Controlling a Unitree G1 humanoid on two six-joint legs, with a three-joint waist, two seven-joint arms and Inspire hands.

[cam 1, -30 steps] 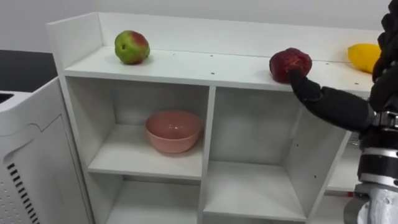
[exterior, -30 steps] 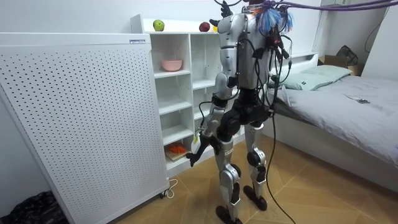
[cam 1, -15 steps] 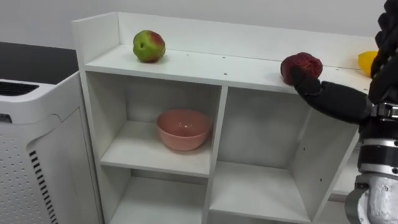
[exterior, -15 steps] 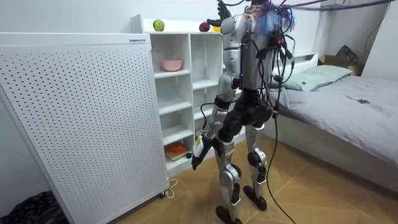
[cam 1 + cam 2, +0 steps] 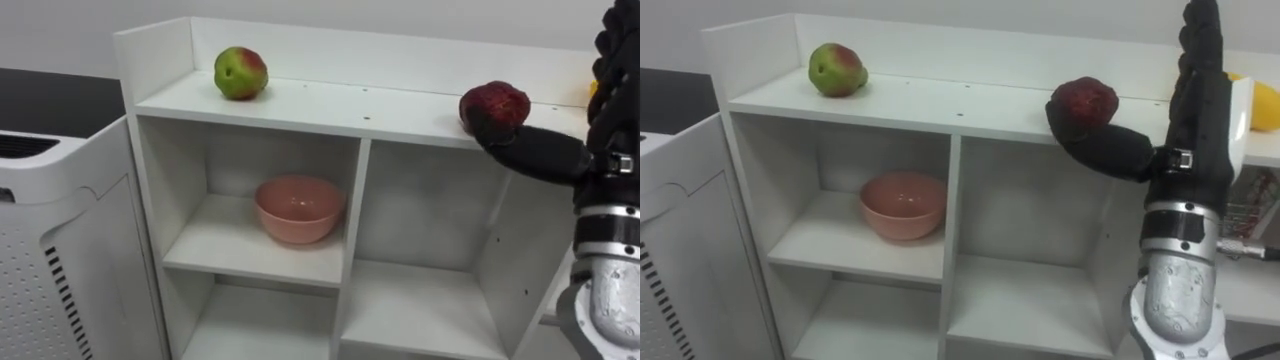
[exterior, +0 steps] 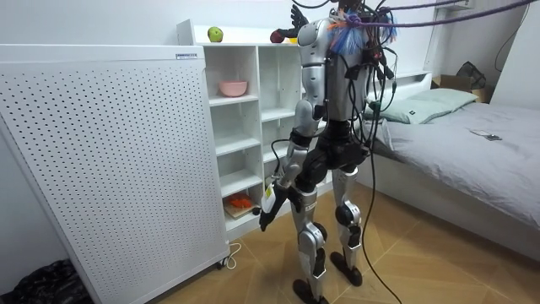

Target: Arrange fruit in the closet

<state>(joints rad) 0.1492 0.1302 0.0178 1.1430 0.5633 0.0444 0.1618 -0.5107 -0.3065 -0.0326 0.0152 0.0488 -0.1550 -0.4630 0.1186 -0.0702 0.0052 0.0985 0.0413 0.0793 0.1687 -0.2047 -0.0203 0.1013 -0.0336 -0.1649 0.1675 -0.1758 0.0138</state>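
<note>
A dark red fruit (image 5: 494, 106) rests near the front edge of the top of the white shelf unit (image 5: 330, 103), right of the middle. My right hand (image 5: 1196, 110) is raised beside it and open. The fingers (image 5: 1200, 50) point straight up, and the thumb reaches left against the fruit's front. A green and red apple (image 5: 240, 73) sits at the top's left end. A yellow fruit (image 5: 1262, 103) lies at the right, behind the hand. My left hand (image 6: 263, 211) hangs low by my thigh in the room view.
A pink bowl (image 5: 299, 208) sits in the upper left compartment; the compartment right of it is bare. A white perforated panel (image 6: 110, 152) stands left of the shelves. Something orange (image 6: 240, 203) lies on a low shelf. A bed (image 6: 472, 135) is to my right.
The whole picture has shifted, so the camera moved. My right hand stays at the red fruit with its thumb against it and has moved slightly sideways.
</note>
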